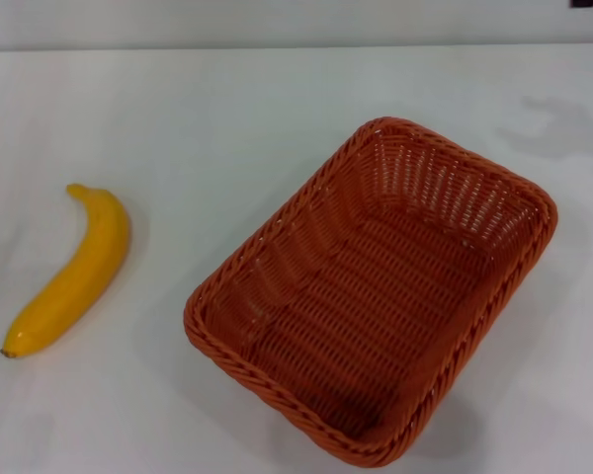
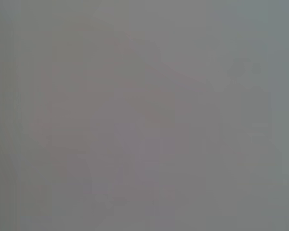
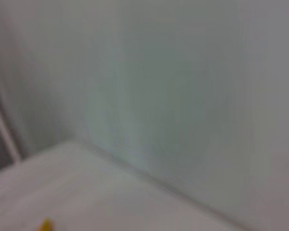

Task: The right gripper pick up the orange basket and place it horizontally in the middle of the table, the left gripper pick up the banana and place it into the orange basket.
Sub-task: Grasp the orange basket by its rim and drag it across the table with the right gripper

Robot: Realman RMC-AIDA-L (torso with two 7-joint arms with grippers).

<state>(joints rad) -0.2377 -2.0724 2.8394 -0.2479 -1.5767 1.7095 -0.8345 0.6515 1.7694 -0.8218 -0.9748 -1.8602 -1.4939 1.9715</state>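
Note:
The orange basket [image 1: 376,296] sits empty on the white table [image 1: 227,118], right of centre, turned at a slant with one corner toward the front edge. A yellow banana [image 1: 74,272] lies on the table at the left, its dark tip pointing to the front left. A small yellow bit, likely the banana [image 3: 46,224], shows at the edge of the right wrist view. A dark bit, likely a gripper tip, shows at the top right corner of the head view. The left wrist view shows only a plain grey surface.
The table's far edge meets a pale wall [image 1: 277,20] at the back. Bare tabletop lies between the banana and the basket. The right wrist view shows a table edge and wall [image 3: 173,96].

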